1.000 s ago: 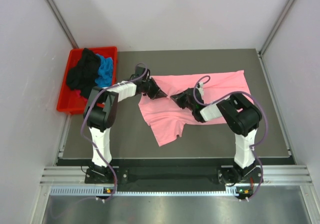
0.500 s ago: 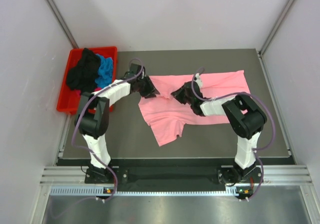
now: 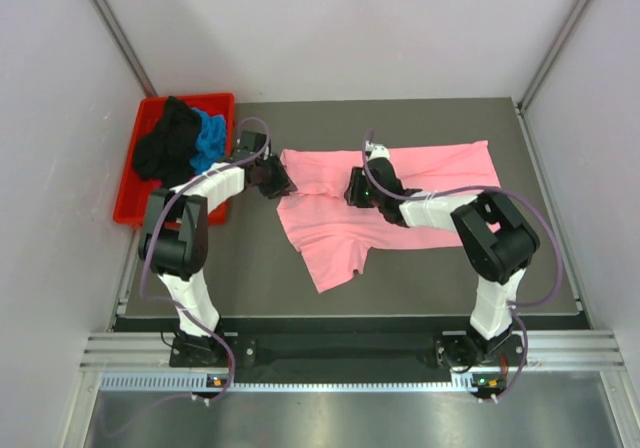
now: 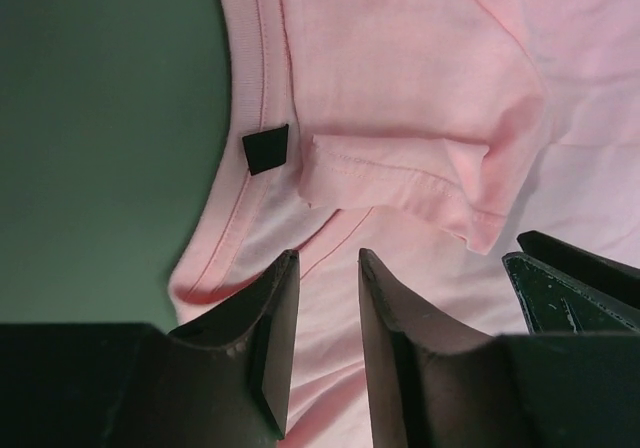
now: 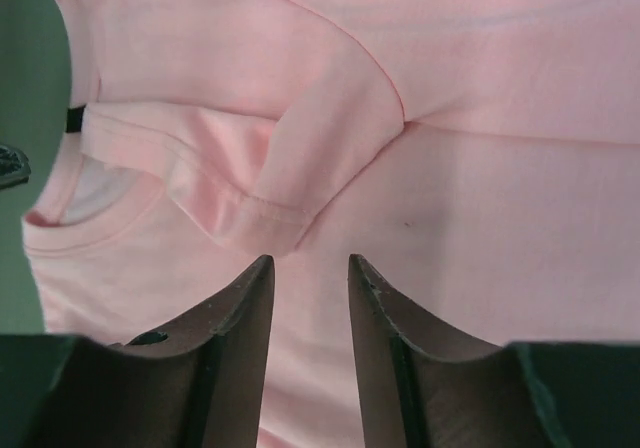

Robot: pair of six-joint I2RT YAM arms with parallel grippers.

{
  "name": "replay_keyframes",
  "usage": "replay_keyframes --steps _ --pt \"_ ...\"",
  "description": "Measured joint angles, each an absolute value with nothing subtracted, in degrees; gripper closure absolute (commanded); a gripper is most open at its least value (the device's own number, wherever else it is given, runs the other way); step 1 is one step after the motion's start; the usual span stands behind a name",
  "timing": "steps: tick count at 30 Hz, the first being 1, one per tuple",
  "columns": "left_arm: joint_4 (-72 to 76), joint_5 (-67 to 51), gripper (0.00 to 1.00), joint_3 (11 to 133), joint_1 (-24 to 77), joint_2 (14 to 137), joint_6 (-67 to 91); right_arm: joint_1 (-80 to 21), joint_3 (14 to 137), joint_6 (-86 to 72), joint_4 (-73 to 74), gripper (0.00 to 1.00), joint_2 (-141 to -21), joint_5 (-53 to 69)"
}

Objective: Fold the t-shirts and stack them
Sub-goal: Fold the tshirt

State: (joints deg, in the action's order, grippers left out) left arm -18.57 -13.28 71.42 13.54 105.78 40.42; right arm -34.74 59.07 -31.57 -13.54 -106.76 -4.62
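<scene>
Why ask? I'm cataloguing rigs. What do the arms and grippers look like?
The left arm and right arm match: white links, black joint housings, looping purple cables. The left gripper and right gripper are black, with tapered dark jaws.

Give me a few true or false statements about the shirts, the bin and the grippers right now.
The pink shirt is folded. False: it is only partly folded.
The right gripper is open above the pink shirt. True.
The left gripper is shut on the pink shirt. False: it is open, holding nothing.
The bin holds a black shirt and a blue shirt. True.
</scene>
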Motion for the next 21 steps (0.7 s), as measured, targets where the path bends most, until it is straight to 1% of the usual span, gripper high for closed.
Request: replay_keyframes --steps 4,8,15,21 --pt "-17.28 -14.92 0.62 71.42 13.43 107.48 40.42 -35.44 59.07 -23.31 -13.65 0.55 -106.76 -4.67" --pt "-16.43 -15.7 0.61 71.44 13.02 108.47 40.47 -37.08 59.07 -17.5 -13.65 0.54 -106.76 -5.13" --pt "-15.29 -16.93 0.62 72.18 12.6 109.58 40.38 -39.38 60.31 -13.19 -13.8 0.54 -107.07 -7.07" --pt "-14.04 -18.15 0.65 72.23 12.51 110.54 40.27 -39.57 62.52 -12.12 -13.26 0.58 -108.99 -9.47"
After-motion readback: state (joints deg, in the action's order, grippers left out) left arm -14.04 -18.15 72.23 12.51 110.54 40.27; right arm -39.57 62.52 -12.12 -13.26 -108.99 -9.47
